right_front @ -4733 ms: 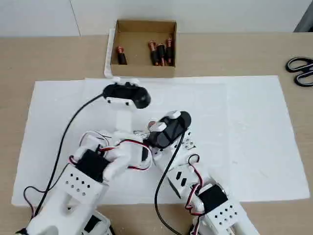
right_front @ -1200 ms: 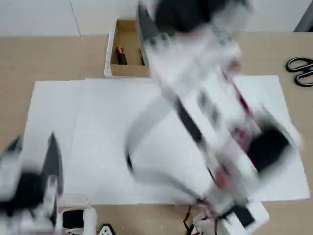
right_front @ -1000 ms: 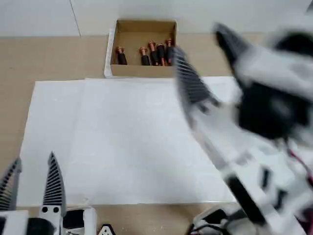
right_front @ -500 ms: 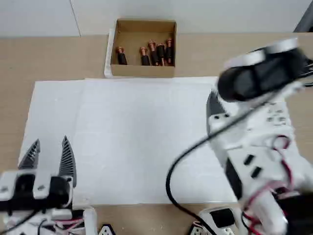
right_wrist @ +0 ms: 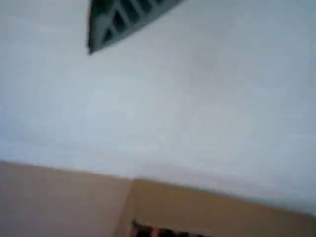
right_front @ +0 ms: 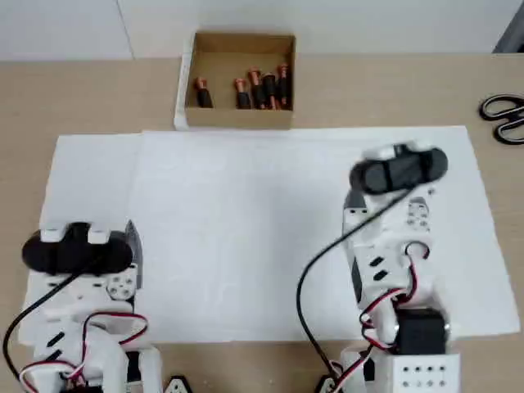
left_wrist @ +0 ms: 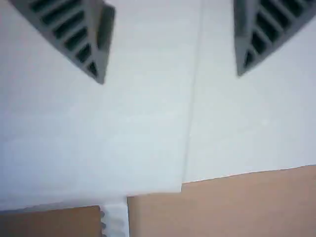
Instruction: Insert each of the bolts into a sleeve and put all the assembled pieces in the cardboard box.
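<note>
Copper-headed bolts in black sleeves (right_front: 260, 88) lie inside the open brown cardboard box (right_front: 237, 119) at the far side of the tan wooden desk (right_front: 98, 90). The left claw (left_wrist: 169, 76) hangs spread wide and holding nothing over the white paper sheet (right_front: 246, 229), near an edge of it. The right claw (right_front: 354, 196) is over the sheet's right part; wide or narrow, I cannot tell

Wooden table (right_front: 82, 90): white sheet (right_front: 246, 237) centre, cardboard box (right_front: 237, 119) behind, scissors (right_front: 501, 115) far right.

White sheet (right_front: 246, 229) on wooden table (right_front: 82, 90), scissors (right_front: 503, 115) beside
</note>
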`<state>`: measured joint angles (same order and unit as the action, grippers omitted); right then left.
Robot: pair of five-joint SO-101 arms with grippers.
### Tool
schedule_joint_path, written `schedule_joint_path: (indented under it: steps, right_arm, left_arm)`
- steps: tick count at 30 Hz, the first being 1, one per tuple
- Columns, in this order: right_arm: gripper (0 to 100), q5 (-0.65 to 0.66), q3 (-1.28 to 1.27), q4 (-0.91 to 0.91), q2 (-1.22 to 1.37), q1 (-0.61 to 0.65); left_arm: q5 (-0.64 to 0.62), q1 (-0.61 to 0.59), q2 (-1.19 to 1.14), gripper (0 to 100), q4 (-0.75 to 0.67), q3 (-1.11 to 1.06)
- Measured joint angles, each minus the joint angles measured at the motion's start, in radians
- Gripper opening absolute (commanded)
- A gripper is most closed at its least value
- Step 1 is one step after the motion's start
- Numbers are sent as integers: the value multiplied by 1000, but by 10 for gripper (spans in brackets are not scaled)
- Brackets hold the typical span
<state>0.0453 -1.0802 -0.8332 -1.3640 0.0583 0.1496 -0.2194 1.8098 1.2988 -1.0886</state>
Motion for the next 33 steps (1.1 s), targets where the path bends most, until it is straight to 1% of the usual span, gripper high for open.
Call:
schedule_joint_path:
  steps: [3, 5, 10, 15, 19, 23, 26, 31, 33]
  right_arm:
    - [227, 0, -161, 130, -130, -38]
    - [227, 0, -252, 186, -216, -55]
    - [227, 0, -439, 224, -417, -92]
    - [227, 0, -528, 233, -430, -117]
    - [227, 0, -594, 233, -428, -117]
    - [227, 0, -594, 178, -433, -117]
    - [227, 0, -594, 101, -433, -117]
    - [227, 0, -594, -75, -433, -117]
    - [227, 0, -594, -100, -433, -117]
  left_arm:
    - [0, 0, 0, 162, -3, -43]
    - [0, 0, -2, 162, -11, -74]
    - [0, 0, 0, 162, -66, -196]
    - [0, 0, 0, 162, -120, -311]
    - [0, 0, 0, 162, -129, -391]
    - [0, 0, 0, 162, -129, -473]
    - [0, 0, 0, 162, -129, -523]
    - [0, 0, 0, 162, -130, -522]
    - [0, 0, 0, 162, -130, -522]
